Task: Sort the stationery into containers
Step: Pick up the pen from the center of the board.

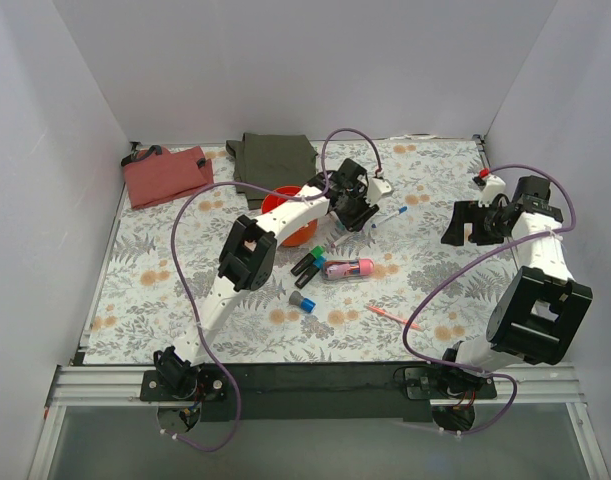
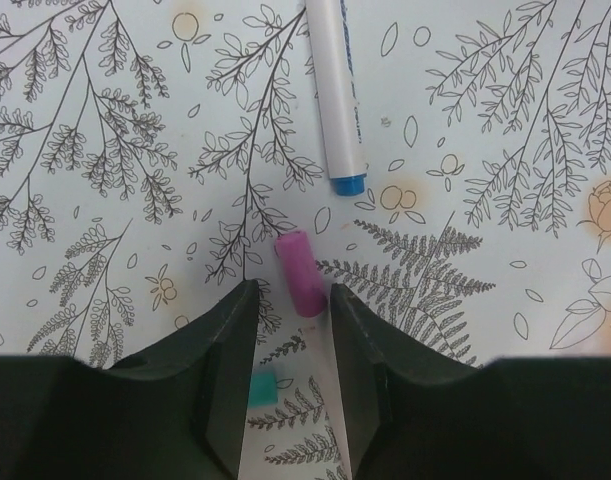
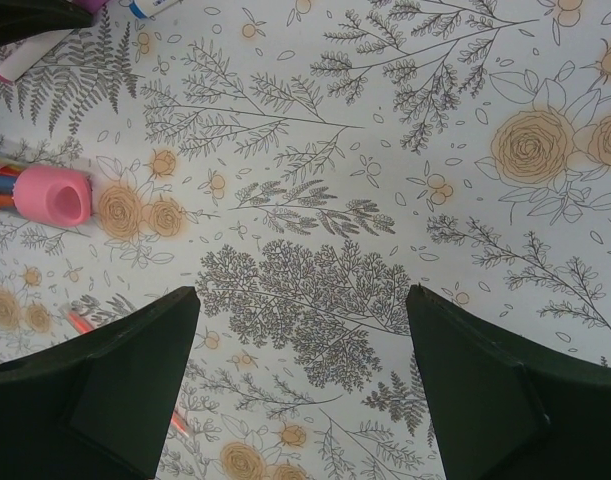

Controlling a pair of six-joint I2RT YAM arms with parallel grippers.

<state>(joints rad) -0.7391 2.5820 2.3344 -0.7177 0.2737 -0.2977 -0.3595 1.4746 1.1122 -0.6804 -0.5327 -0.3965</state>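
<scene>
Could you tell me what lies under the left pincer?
Under the left pincer: a long white pen with a pink cap between the open fingers and a teal piece. Anything beneath the fingers is hidden.

No legible text, brand, number or sign in any view. White pen: blue marking along barrel edge, too blurred to read. Pink tube: multicoloured body, no print legible. Surface: leaf and flower pattern only, no lettering.
</scene>
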